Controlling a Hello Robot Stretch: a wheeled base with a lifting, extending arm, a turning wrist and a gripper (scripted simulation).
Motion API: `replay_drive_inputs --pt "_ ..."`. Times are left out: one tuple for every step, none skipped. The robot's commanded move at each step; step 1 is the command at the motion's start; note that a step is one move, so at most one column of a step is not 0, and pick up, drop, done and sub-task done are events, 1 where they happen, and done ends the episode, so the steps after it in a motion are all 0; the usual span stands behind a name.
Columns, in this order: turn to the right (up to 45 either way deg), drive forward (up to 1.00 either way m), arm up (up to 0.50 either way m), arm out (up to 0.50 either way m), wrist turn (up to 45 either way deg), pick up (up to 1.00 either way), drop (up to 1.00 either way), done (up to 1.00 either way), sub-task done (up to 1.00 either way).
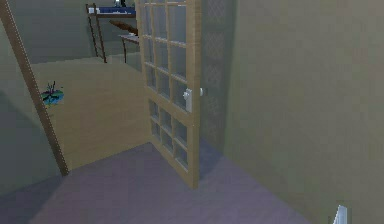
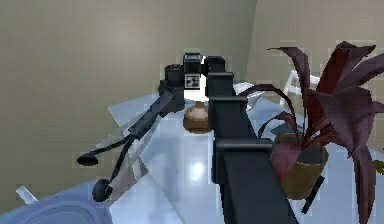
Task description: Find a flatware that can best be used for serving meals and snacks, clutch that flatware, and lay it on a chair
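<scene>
The task is judged to be at an early stage: no grasp can be confirmed, and the laying on a chair is not yet done. The tool (image 2: 93, 173) is extended over a pale bench (image 2: 180, 170), and whether anything is grasped by it cannot be told. A rounded pale grey shape (image 2: 45, 208) is seen just below the tool's fingertips, on the near side. It may be the flatware, perhaps a plate, but this cannot be confirmed. If it is taken for a plate, it is judged to lie flat and, being round, to have no long axis or pointing direction. A small brown pot (image 2: 197, 118) stands beyond the tool, near its wrist end. A red-leaved plant (image 2: 320, 90) is set well apart from the tool, across the arm. Grasping, carrying and placing are judged to be left. Ahead, a glazed door (image 1: 170, 90) is seen standing ajar.
</scene>
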Motion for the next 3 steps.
replay_drive_inputs --pt "0.0 0.0 0.0 0.0 45.0 0.0 0.0 0.0 0.0" --pt "0.0 0.0 0.0 0.0 39.0 0.0 0.0 0.0 0.0" --pt "0.0 0.0 -0.34 0.0 0.0 0.0 0.0 0.0 0.0"
